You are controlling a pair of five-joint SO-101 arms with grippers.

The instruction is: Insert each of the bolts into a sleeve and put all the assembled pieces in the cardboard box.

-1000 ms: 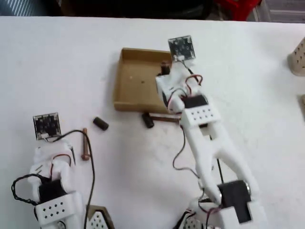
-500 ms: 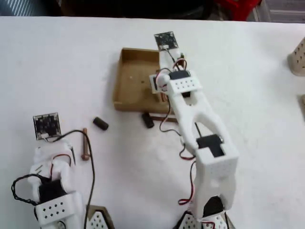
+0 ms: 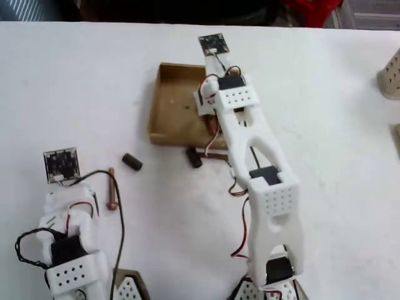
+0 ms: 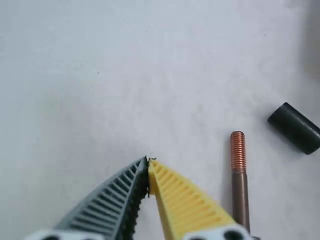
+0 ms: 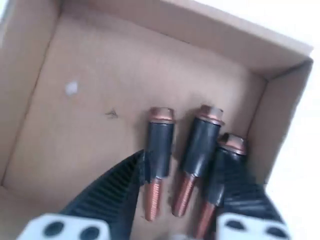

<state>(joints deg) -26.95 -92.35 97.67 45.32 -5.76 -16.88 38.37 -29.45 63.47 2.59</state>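
A white tabletop [image 3: 75,81] fills the scene, with a dark strip of room behind its far edge. The shallow cardboard box [image 3: 172,106] sits near the middle of the far edge. The right arm [image 3: 262,181] stretches from the near edge across to the box, with its wrist over the box's right half.

In the right wrist view, three assembled pieces [image 5: 201,145] lie side by side on the box floor near a corner. Each is a copper bolt in a black sleeve, with the flanged head at one end and bare thread at the other. The right gripper [image 5: 185,167] hangs over them with its dark fingers spread wide, one on either side of the group, and grips nothing. One outer piece overlaps a finger, and I cannot tell whether they touch.

Just outside the box's near wall lies a second sleeve [image 3: 194,157]. A copper shaft [image 3: 209,154] runs from it under the right arm, and I cannot tell whether it is seated in the sleeve.

The left arm [image 3: 69,250] sits at the near left corner of the tabletop. The left gripper [image 4: 148,165] has its grey and yellow toothed fingers closed tip to tip and holds nothing. A bare bolt [image 4: 239,175] lies on the tabletop just beside it. An empty sleeve [image 4: 294,127] lies near the bolt's threaded end, apart from it and on the side toward the box.
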